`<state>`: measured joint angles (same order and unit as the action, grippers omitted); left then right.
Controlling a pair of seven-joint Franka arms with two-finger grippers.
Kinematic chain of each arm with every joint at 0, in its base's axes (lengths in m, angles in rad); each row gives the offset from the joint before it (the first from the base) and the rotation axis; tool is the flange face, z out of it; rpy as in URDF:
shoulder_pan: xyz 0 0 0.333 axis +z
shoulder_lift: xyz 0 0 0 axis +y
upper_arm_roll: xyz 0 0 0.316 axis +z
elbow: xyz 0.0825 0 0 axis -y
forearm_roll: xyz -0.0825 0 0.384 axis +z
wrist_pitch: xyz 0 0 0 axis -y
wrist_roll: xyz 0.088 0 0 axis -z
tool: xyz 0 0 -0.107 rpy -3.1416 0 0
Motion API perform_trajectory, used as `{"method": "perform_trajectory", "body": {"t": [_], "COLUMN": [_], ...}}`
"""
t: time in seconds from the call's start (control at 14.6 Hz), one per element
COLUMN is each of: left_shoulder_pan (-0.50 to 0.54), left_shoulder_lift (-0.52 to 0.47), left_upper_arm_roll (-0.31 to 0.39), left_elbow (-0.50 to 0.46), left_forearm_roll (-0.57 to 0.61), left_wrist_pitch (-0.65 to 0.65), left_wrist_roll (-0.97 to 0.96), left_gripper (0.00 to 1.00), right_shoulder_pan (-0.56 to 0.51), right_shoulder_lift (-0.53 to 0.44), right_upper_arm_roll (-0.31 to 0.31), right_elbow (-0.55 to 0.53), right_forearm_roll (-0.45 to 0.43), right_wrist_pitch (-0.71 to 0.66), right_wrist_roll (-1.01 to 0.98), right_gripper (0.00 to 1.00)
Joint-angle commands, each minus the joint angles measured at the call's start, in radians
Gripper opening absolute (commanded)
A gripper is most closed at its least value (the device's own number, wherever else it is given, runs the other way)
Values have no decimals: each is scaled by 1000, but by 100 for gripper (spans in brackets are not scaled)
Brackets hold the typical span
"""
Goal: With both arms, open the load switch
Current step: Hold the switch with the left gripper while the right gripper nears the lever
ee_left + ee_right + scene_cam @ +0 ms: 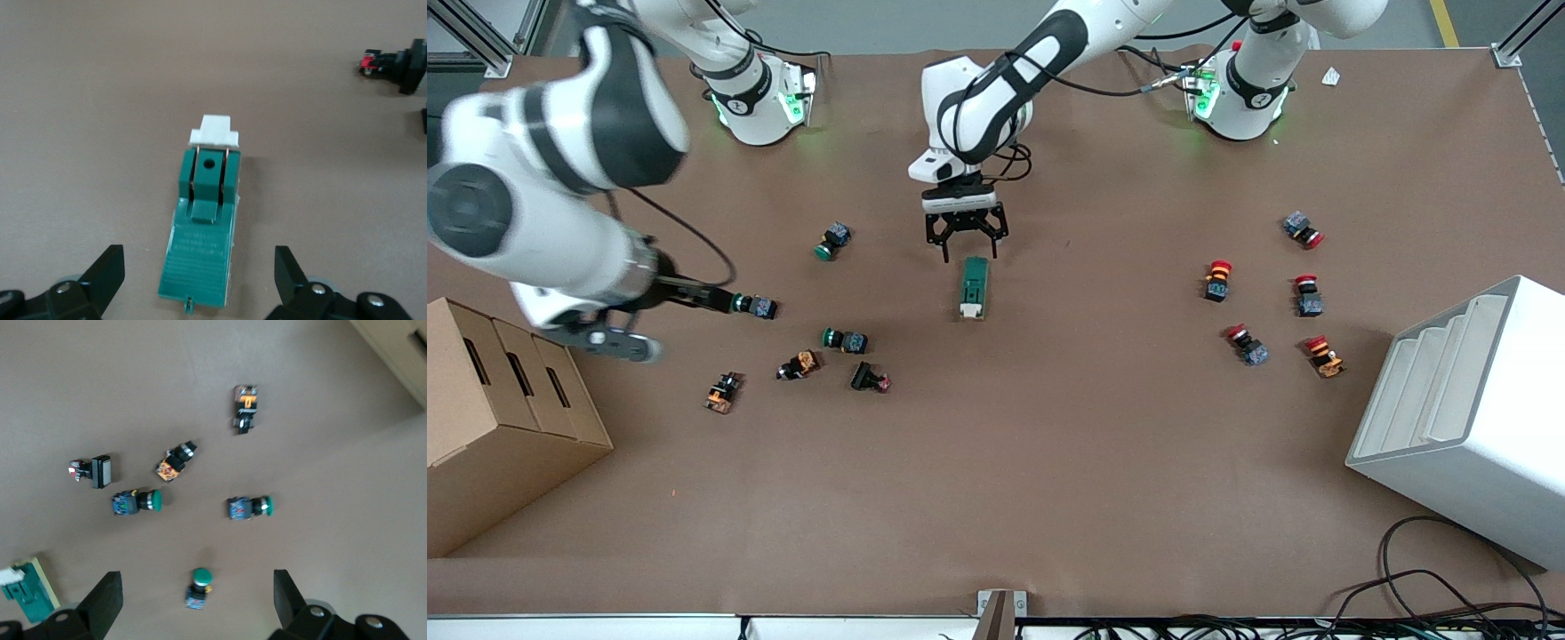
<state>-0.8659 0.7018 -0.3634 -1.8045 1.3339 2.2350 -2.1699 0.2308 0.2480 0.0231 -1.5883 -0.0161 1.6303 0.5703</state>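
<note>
Load switch point(974, 287) lying flat near the middle of the table point(1049, 462), its white lever point(213, 131) at the end nearer the front camera. Left end effector point(965, 240) hangs just above the switch's end toward the table's robot-side edge, fingers point(103, 273) spread wide on either side of the green body, apparently not touching it. Right end effector point(197, 600), also spread and holding nothing, is over a cluster of push buttons point(845, 340) toward the right arm's end of the table. A second group of red-capped buttons point(1218, 277) lies toward the left arm's end, near a white bin point(1467, 418). Cardboard boxes point(507, 418) stand at the right arm's corner.
</note>
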Motion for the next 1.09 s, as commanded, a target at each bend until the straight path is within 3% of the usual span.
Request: {"method": "perform_trajectory", "body": {"t": [0.0, 0.27, 0.55, 0.82, 1.02], "left_shoulder_pan": [-13, -22, -42, -65, -70], "left_shoulder_lift": [-4, 34, 54, 68, 99], "left_upper_arm_roll": [4, 6, 6, 6, 6], "left_elbow": [-68, -78, -81, -75, -76], "left_forearm_roll": [173, 333, 364, 386, 470], "left_wrist_pitch": [11, -24, -98, -135, -146], "left_wrist_roll": [-131, -258, -269, -275, -381], "left_gripper": [99, 99, 99, 100, 100], "right_shoulder_pan": [60, 149, 208, 258, 301], "right_shoulder_lift": [33, 92, 169, 234, 278], "right_upper_arm_roll": [-5, -5, -5, -3, -5], "right_elbow": [-16, -15, -4, -4, 5], "right_forearm_roll": [-10, 10, -31, 28, 117], "right_wrist_pitch": [42, 121, 143, 209, 238], "right_wrist_roll": [162, 387, 422, 704, 925], "right_gripper": [100, 100, 100, 100, 100]}}
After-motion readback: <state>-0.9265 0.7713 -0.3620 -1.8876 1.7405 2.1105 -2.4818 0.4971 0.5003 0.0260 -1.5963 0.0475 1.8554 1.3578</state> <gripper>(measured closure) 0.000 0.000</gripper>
